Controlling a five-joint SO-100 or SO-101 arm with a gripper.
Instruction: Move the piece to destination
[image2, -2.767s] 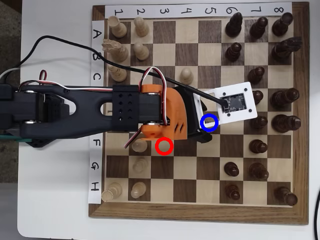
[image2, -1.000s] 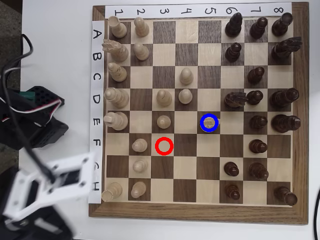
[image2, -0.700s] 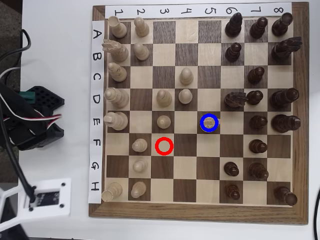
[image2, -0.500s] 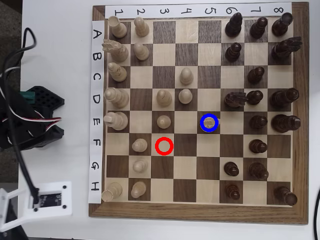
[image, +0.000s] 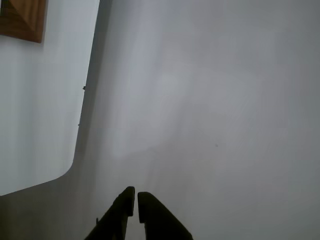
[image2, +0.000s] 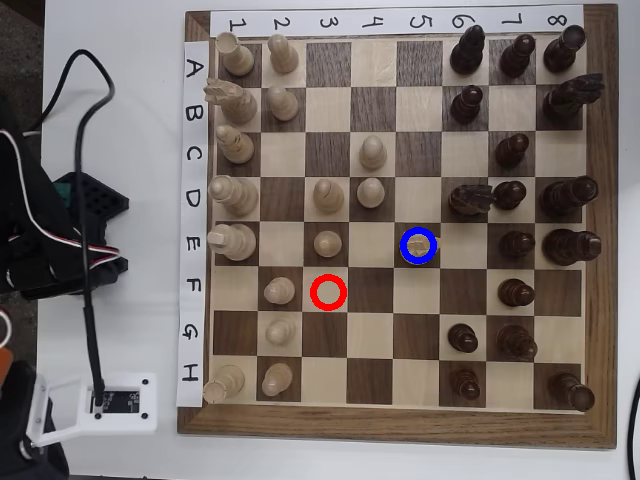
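Small pale cream knight (image2: 418, 245) standing upright, horse-shaped head seen from straight above as a light tan shape, sitting right inside the blue ring (image2: 418, 232) on its dark brown square in row E, column 5. Only the top of the head showing through the ring, wood tone matching the other pale pieces (image2: 327, 242) two columns to the left in the overhead view. Red ring (image2: 328, 292) marking a light square one row down and two columns left, nothing standing in it. Dark pieces (image2: 517, 243) just beyond on the right side of the chessboard (image2: 400, 430), the closest one diagonally next to the ringed knight. Arm (image2: 40, 250) folded back off the board at the left edge of the overhead view, over the white bench (image2: 130, 130), white camera plate (image2: 115, 403) near the board's lower left corner. In the wrist view, dark fingers (image: 125, 202) of the gripper (image: 136, 197) nearly together, only a thin slit between the tips, gripping nothing, pointing out past the bench's rounded edge, a wooden corner of the board at the top left.
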